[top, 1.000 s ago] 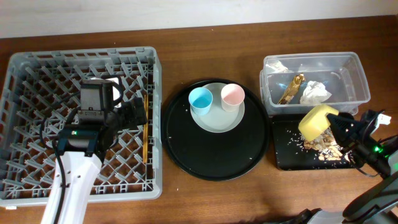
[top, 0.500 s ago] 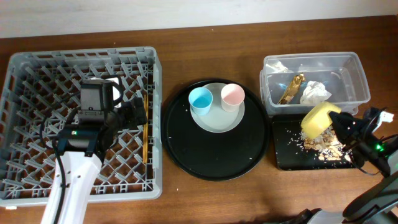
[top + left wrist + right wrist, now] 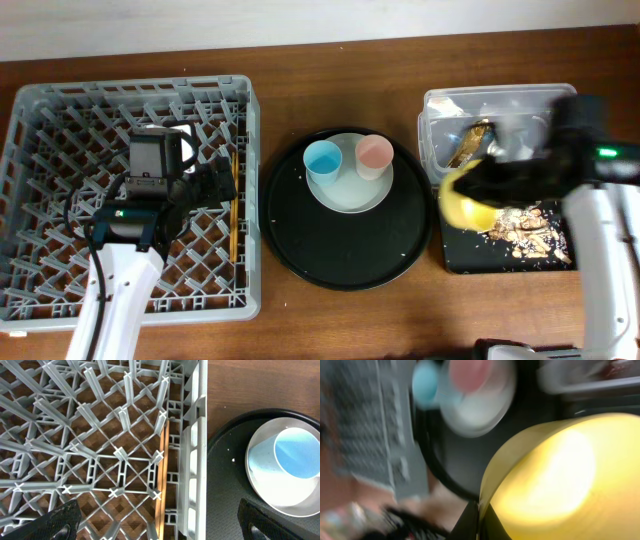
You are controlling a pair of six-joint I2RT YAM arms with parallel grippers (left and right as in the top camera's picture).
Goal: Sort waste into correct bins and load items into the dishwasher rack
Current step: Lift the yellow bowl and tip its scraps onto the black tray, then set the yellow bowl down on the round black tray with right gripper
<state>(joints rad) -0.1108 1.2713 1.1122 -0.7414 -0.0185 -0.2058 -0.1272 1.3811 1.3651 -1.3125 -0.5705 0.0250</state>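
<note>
The grey dishwasher rack (image 3: 120, 95) fills the left, the left gripper (image 3: 167, 522) above it spread wide and empty; the round black tray (image 3: 345, 258) sits mid-table, bearing the plate (image 3: 350, 195). The right gripper (image 3: 490, 180), blurred, clamps the yellow bowl (image 3: 462, 203) by its rim over the left edge of the black rectangular tray (image 3: 460, 258); the blue cup (image 3: 323, 160) and pink cup (image 3: 374, 155) stand on the plate; the chopsticks (image 3: 161, 485) lie along the rack's right wall.

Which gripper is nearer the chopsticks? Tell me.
Left. The left gripper hangs open just above the chopsticks in the dishwasher rack; the right gripper, holding the yellow bowl, is far off beyond the round tray.
</note>
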